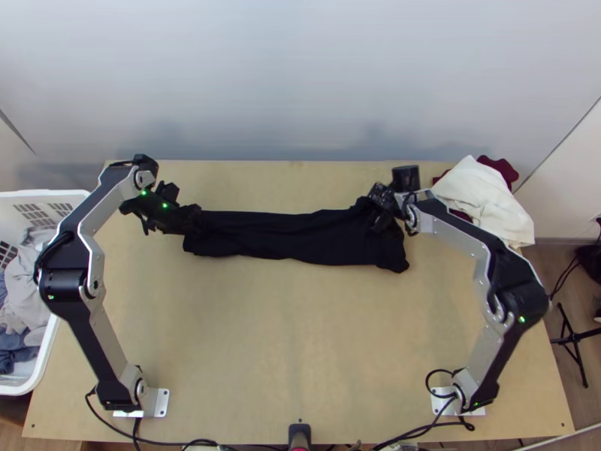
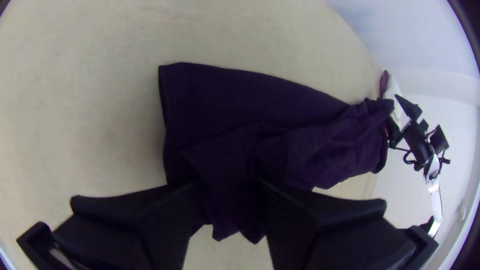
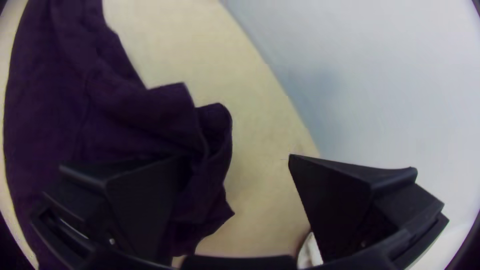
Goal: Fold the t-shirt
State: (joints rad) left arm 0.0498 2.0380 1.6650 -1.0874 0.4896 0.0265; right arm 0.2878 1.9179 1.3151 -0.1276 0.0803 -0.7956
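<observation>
One t-shirt (image 1: pixel 300 234) beneath left end effector (image 1: pixel 193 219)

"Where does the black t-shirt (image 1: pixel 300 237) end by the left gripper (image 1: pixel 182 216)?"

"From above I can't say; black runs into black there."

"And by the right gripper (image 1: pixel 379 210)?"

"It covers a patch of cloth, and the right wrist view's edge cuts the t-shirt off."

"The basket (image 1: pixel 45 193)?"

"Cropped by the top view's left edge."

"What about the dark red cloth (image 1: pixel 502 169)?"

"Partly hidden under the white cloth (image 1: pixel 481 197); its full shape is anyone's guess."
</observation>
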